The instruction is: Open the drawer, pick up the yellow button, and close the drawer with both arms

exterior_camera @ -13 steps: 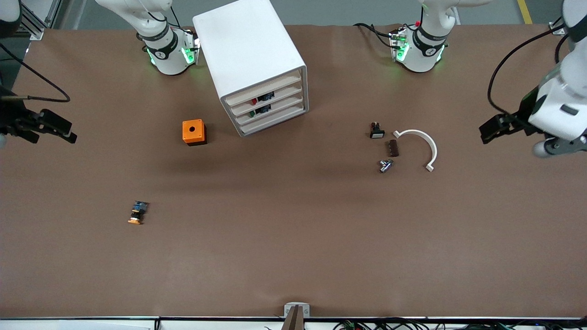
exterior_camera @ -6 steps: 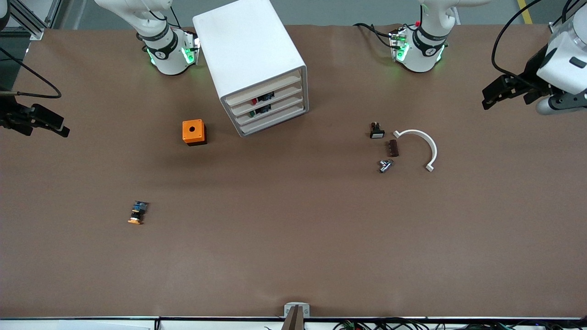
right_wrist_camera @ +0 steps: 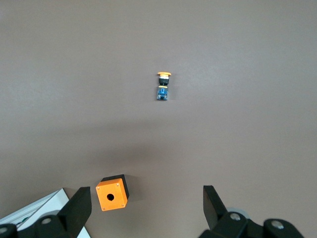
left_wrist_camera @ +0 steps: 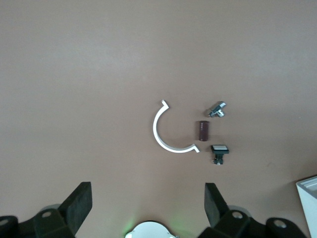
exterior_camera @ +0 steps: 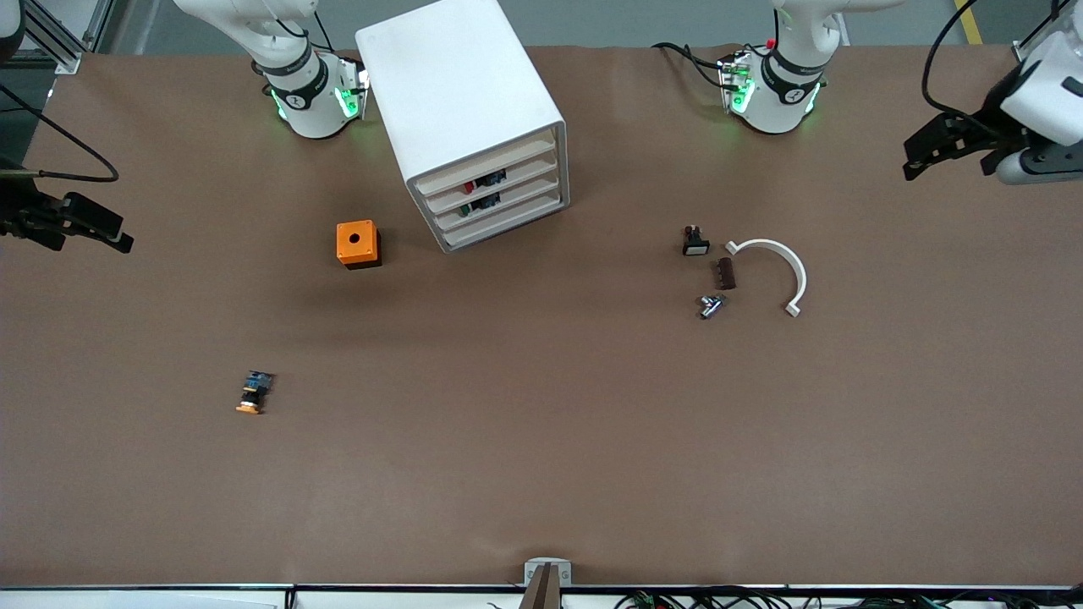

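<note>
I've got both grippers hovering jaws spread, left gripper (exterior_camera: 931,152) and right gripper (exterior_camera: 89,227) at their bench ends, button (exterior_camera: 252,393) lying free, drawer (exterior_camera: 482,173) shut.

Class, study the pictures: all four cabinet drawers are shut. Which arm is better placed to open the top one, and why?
Probably the right. Its base stands beside the cabinet, and the drawer lies toward that end of the table. The right gripper and left gripper are both open and empty, each over its own table end.

Robotics lab: two bench-mounted arms (exterior_camera: 296,76), brown-covered table (exterior_camera: 541,440), cabling.
</note>
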`<state>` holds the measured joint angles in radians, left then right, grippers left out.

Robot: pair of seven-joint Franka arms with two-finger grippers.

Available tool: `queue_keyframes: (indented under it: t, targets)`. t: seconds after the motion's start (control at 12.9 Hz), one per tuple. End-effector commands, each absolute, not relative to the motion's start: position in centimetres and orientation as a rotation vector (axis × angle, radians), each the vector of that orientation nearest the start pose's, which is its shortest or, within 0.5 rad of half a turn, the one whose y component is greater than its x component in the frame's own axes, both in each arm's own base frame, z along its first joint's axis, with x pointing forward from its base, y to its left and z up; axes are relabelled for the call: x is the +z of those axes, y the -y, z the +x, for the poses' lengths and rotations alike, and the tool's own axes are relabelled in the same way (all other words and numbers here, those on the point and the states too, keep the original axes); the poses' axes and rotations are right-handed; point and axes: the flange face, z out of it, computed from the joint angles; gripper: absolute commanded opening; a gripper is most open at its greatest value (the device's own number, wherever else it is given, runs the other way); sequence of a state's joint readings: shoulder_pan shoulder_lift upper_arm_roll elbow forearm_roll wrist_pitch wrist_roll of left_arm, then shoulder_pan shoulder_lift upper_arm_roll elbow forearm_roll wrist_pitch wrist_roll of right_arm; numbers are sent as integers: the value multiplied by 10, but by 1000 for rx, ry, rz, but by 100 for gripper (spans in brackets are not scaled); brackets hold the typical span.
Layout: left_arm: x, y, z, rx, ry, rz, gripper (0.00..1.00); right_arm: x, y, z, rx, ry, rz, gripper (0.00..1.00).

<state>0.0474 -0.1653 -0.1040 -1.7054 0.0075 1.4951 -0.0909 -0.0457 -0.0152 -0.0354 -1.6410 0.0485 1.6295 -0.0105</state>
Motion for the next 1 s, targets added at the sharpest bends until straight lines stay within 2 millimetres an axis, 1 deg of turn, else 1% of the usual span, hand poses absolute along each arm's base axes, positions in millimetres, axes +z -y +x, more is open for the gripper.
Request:
queue_keyframes:
  t: [0.0,0.23,0.39,0.54,0.7,0.93]
  targets:
    - [650,35,489,34,50,-3129,100,607,37,530,-5,-86,-3108,100]
    - [646,50,485,72,40,-3121,100,608,37,531,-12,-86,-3108,100]
    - [647,52,486,70,32,-3121,100,608,35,534,-16,-77,-3109,100]
    - [648,51,490,68,29,-3123,100,615,32,535,-38,-69,-3109,100]
    - [650,48,499,63,33,-3126,100,621,28,539,-59,-52,-3113,100]
    - [653,47,504,78,38,-3121,100,620,31,538,-52,-62,-3111,100]
